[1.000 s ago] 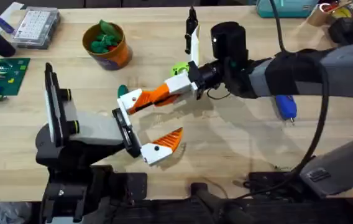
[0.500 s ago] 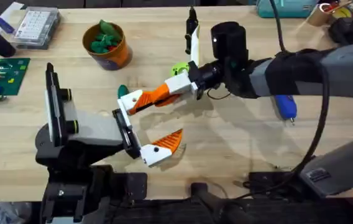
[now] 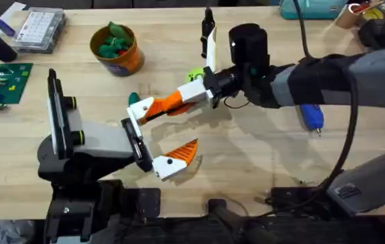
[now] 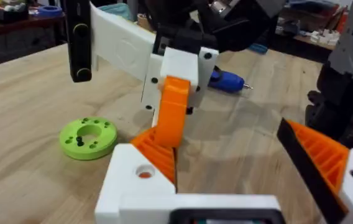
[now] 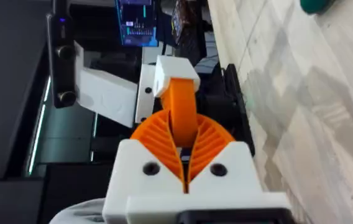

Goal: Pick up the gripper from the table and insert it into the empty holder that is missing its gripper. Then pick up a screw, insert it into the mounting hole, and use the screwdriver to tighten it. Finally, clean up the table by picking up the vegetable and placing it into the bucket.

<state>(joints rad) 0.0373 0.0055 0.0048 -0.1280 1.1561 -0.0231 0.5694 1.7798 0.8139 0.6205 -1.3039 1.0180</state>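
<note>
Between the clenched right gripper's (image 5: 186,146) pads, the orange ribbed plastic finger (image 5: 179,109) has barely moved in 1 second; the left gripper (image 4: 226,146), spread wide, sits alongside, so insertion seems unfinished.

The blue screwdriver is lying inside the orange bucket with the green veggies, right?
Not quite. The blue screwdriver is lying on the table, off to the right behind the right arm, as the overhead view shows. The orange bucket with the green veggies stands far from it.

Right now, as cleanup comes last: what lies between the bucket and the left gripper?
Overhead view: a small dark green item lies between the bucket and the left gripper, close to the gripper.
</note>
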